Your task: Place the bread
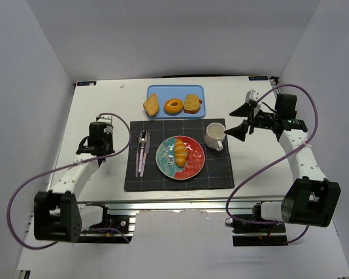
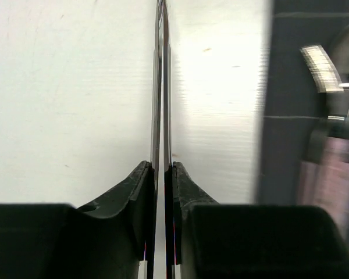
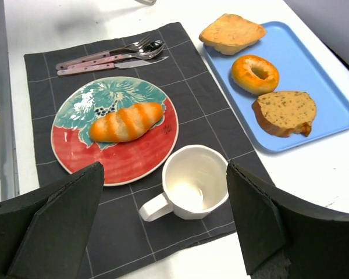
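Observation:
The bread, a golden roll with orange-brown ridges, lies on the red and teal plate in the middle of the dark placemat. In the right wrist view the bread lies across the plate. My right gripper is open and empty, held above the table just right of the white mug; in its own view the gripper frames the mug. My left gripper is shut and empty over bare table left of the placemat, its fingers pressed together.
A blue tray at the back holds a smooth bun, a doughnut and a bread slice. Cutlery lies on the placemat left of the plate. White walls enclose the table.

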Robot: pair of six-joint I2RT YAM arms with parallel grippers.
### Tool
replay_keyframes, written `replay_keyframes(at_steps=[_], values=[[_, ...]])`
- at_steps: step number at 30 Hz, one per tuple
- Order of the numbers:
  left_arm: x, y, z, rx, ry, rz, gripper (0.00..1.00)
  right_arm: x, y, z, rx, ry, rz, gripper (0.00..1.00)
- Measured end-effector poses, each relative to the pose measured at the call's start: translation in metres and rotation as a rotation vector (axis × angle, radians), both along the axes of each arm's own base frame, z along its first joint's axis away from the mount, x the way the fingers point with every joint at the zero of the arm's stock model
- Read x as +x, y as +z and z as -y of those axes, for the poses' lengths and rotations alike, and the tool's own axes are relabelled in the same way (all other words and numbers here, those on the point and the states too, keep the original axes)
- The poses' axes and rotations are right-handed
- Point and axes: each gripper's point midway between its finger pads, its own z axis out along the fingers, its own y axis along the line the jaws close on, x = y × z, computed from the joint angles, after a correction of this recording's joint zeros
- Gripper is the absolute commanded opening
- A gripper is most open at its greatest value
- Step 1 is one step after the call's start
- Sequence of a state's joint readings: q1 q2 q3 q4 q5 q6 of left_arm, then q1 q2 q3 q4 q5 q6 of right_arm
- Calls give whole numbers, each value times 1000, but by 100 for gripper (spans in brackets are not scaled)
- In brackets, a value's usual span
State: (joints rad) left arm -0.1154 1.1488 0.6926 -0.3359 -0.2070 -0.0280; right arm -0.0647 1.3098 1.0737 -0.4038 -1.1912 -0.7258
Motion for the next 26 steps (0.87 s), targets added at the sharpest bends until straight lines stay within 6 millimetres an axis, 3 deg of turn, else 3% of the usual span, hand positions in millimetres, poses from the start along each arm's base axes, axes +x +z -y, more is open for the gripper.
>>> replay_keyframes(at_steps=[3,7,11,12,13,15,19,22,26], values=[[6,-36,-20,24,-20,-55,22,1,2,1,-5,-2,13,89],[16,-51,-13,2,-103,-51,29,2,0,2,-12,-14,1,89],[25,-52,-10,-30,-137,-25,54,8,-2,5,-17,-72,-54,89],[25,-55,-13,-39,-131,-33,66,11,-2,7,-20,-101,-71,89],[24,-58,-15,-43,-128,-43,68,15,-2,10,-23,-137,-91,89],[21,-62,-20,-59,-109,-59,86,23,-4,16,-29,-212,-132,89],[19,-59,-25,-77,-80,-50,98,38,-11,31,-48,-374,-212,89],[17,-50,-25,-95,-64,-32,98,49,-11,40,-54,-466,-242,89],[16,-18,-22,-128,-37,60,98,60,-5,49,-56,-544,-253,90]])
